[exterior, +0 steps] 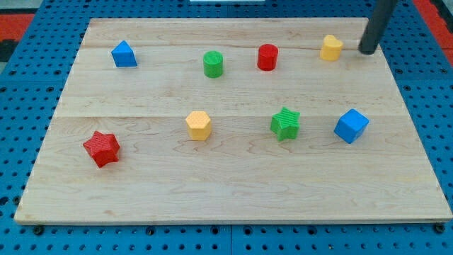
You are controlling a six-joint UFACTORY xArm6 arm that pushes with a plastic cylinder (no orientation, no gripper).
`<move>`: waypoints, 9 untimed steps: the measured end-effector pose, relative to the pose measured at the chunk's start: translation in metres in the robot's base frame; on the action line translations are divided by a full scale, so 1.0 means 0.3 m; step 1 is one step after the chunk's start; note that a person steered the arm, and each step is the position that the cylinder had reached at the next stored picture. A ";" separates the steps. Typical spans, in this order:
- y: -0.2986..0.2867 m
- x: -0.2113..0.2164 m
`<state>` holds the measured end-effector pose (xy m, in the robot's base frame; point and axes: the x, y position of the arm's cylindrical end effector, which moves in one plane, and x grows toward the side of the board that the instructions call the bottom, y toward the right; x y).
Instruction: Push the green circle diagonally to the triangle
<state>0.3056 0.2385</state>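
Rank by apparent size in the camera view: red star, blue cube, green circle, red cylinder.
1. red star
2. blue cube, close to the star; both sit lower in the view, which may inflate them
3. green circle and red cylinder: look alike, not ranked

The bench is pale wood with visible grain, smooth and matt. Around it lies blue perforated board. The green circle and blue triangle look like ridged matt plastic. The rod is dark and matt.
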 end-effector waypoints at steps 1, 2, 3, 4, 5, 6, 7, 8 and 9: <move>-0.182 0.097; -0.441 0.128; -0.617 0.151; -0.742 0.195; -0.907 0.140; -0.981 0.044; -1.008 0.038; -0.947 0.072; -0.935 -0.011</move>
<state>0.3025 -0.0420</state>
